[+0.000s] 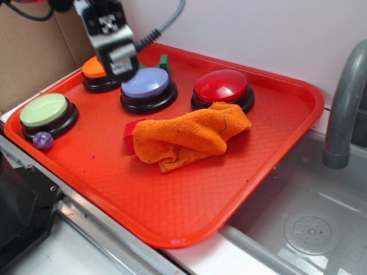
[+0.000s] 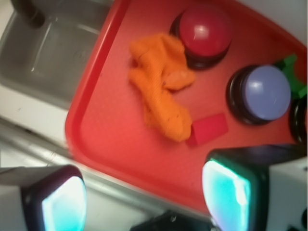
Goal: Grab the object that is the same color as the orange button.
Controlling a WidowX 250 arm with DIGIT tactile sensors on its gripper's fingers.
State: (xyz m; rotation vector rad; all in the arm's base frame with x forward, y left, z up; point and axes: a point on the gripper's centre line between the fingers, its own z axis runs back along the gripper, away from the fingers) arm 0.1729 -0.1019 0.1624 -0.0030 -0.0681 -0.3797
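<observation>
The orange rag [image 1: 186, 137] is lying crumpled in the middle of the red tray [image 1: 189, 220], its far end touching the red button [image 1: 222, 89] and its near end draped against a small red block [image 2: 208, 129]. The gripper [image 2: 144, 197] is held high over the front left part of the tray, jaws spread wide, nothing in them. If it's brought down off-centre, the block could easily get pinched along with the cloth, or only a loose fold might be snagged and slip out
</observation>
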